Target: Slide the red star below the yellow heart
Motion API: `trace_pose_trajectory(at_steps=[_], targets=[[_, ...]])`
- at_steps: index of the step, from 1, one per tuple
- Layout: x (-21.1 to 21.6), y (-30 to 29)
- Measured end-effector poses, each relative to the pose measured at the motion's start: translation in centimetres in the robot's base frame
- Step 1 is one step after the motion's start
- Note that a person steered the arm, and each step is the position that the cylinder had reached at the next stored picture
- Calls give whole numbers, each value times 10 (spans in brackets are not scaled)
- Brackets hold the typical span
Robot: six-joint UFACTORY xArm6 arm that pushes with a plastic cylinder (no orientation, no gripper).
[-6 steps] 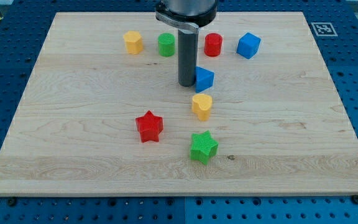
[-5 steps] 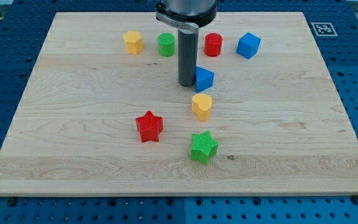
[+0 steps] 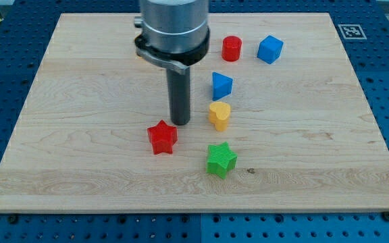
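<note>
On the pale wooden worktop [image 3: 80,101], my tip [image 3: 180,123] — a bare rod, no gripper to clench — stands just above the red star block [image 3: 161,137], left of the yellow heart block [image 3: 219,115]; a green star block [image 3: 221,160] lies below the heart.

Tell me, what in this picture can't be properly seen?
- Camera view: the arm's wide grey body covers the board's top-middle area; whatever sits behind it is hidden.
- The arm's upper part is cut off by the view's top edge.
- Whether my tip touches the red star just below-left of it cannot be told.
- The black-and-white marker at the board's top right is too small to read.
</note>
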State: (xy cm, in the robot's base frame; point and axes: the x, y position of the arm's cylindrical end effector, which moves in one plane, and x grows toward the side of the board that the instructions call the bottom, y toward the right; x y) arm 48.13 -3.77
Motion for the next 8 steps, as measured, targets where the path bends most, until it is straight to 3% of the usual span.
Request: trace_pose_trajectory(at_steps=[3, 6, 8], targets=[[9, -68], [53, -74], [52, -74]])
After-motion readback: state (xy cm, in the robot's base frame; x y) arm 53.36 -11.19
